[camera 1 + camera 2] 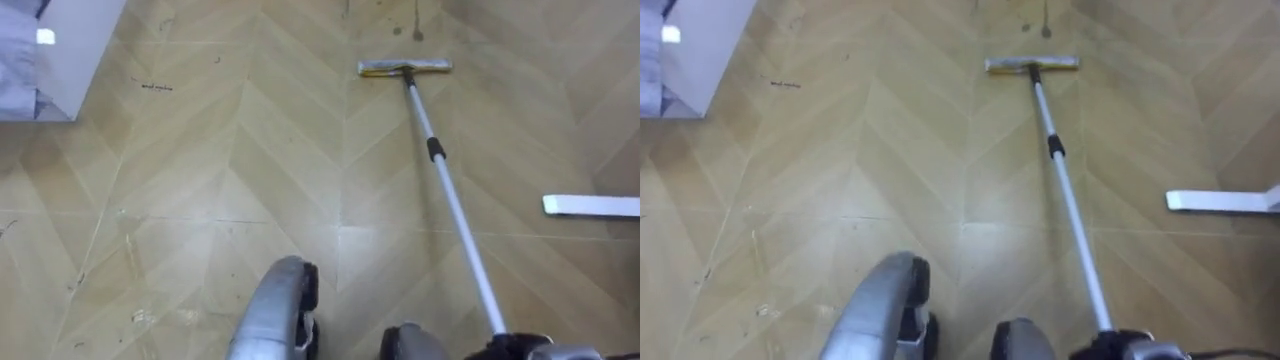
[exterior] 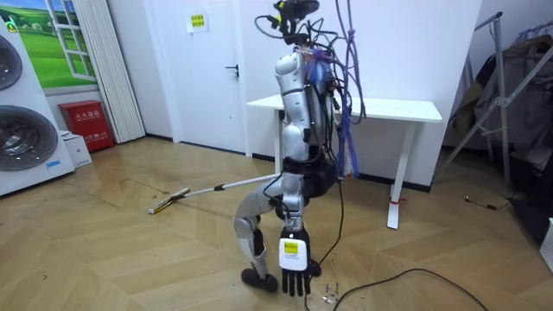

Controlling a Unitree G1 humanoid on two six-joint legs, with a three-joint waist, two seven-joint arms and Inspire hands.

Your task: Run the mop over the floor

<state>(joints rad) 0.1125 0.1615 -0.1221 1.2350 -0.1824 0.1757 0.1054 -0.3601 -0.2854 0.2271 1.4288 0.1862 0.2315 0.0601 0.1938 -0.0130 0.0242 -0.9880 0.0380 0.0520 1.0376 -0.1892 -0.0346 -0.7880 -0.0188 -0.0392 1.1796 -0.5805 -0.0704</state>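
Mop head (image 1: 405, 68) lies flat on the floor (image 1: 200, 180) at twelve o'clock. Its pole (image 1: 455, 210) runs to five o'clock, where the right hand (image 1: 520, 348) is cut off, and I cannot tell its grip. Left hand (image 2: 295, 263) hangs, fingers straight.

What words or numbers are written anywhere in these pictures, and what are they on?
Yellow sign on the door: too small to read.
Red box: white marks, too blurred to read.
Tag on the left hand: too small to read.
Floor: small dark scrawl, too small to read.
Mop: no writing to be seen.
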